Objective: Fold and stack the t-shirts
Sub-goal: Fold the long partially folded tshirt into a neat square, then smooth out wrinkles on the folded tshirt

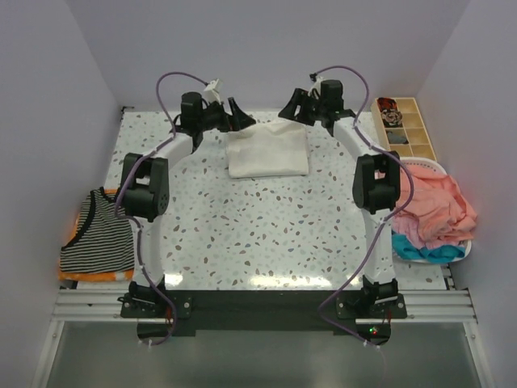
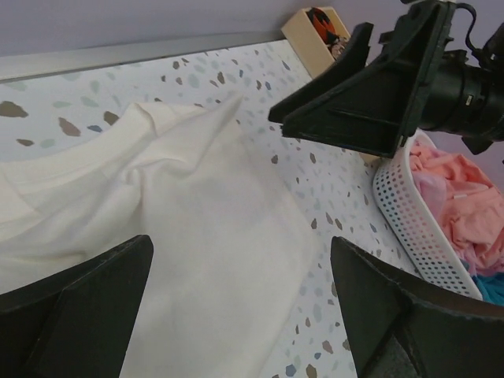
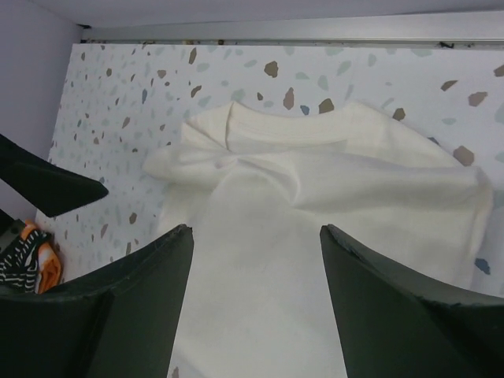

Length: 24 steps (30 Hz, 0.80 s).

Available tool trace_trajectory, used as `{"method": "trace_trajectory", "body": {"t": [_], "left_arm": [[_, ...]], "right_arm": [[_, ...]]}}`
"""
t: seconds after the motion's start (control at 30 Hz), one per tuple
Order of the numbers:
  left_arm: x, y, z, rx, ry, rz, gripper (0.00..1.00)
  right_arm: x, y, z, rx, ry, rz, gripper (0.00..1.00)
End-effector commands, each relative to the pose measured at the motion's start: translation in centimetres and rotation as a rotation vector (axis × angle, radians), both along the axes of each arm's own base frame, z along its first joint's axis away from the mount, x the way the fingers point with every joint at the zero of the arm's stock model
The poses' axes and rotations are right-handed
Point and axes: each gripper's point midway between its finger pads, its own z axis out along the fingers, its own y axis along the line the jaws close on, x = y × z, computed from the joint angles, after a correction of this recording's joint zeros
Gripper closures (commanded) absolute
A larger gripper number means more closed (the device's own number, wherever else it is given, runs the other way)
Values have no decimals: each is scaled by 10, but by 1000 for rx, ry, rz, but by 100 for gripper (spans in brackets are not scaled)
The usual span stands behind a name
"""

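A folded t-shirt (image 1: 268, 149) lies at the middle of the table's (image 1: 258, 242) far edge. A stack of t-shirts (image 1: 97, 242) sits at the left edge. At the right edge a basket (image 2: 413, 228) holds more t-shirts (image 1: 436, 210), with a tray (image 1: 404, 129) behind it in the far right corner.

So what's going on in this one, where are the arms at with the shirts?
Both arms reach to the far side of the table, where a cream t-shirt lies folded. The left gripper and right gripper are both open at its far edge, holding nothing. A striped t-shirt lies on an orange one at the table's left edge. Pink and blue t-shirts sit heaped, unfolded, in a white basket on the right.
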Motion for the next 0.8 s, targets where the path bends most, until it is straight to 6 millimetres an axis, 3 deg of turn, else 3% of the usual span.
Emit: {"method": "trace_trajectory", "body": {"t": [0.0,0.1,0.2,0.4,0.47,0.53,0.57,0.6,0.63,0.67,0.7,0.73,0.77], "left_arm": [[-10,-23,-27,-46,74,-130,0],[-13,-27,-43,-62,101,-143,1],[-22,-30,-55,-47,99,-145,1],[-41,-34,-96,25,158,-113,2],[-57,-34,-109,46,195,-105,2],[-68,-34,-106,57,198,-86,2],[-83,-30,-119,69,238,-81,2],[-90,-29,-119,71,243,-69,2],[-109,-25,-122,78,268,-63,3],[-119,-23,-122,82,270,-58,3],[-127,-20,-123,95,274,-38,3],[-145,-15,-121,102,290,-31,3],[-155,-12,-121,103,303,-21,3]], "right_arm": [[-2,22,-16,-9,50,47,31],[-5,31,-39,-46,81,65,31],[-22,39,-62,-89,125,95,31],[-52,39,-101,-174,222,99,33],[-63,37,-107,-195,242,92,33],[-84,36,-113,-216,276,99,33],[-91,35,-114,-223,285,100,33],[-107,34,-115,-238,299,114,34],[-116,33,-113,-241,300,116,34],[-137,29,-129,-256,346,122,34],[-144,32,-113,-247,317,129,34],[-155,31,-114,-251,325,137,34],[-178,26,-129,-265,372,147,34]]}}
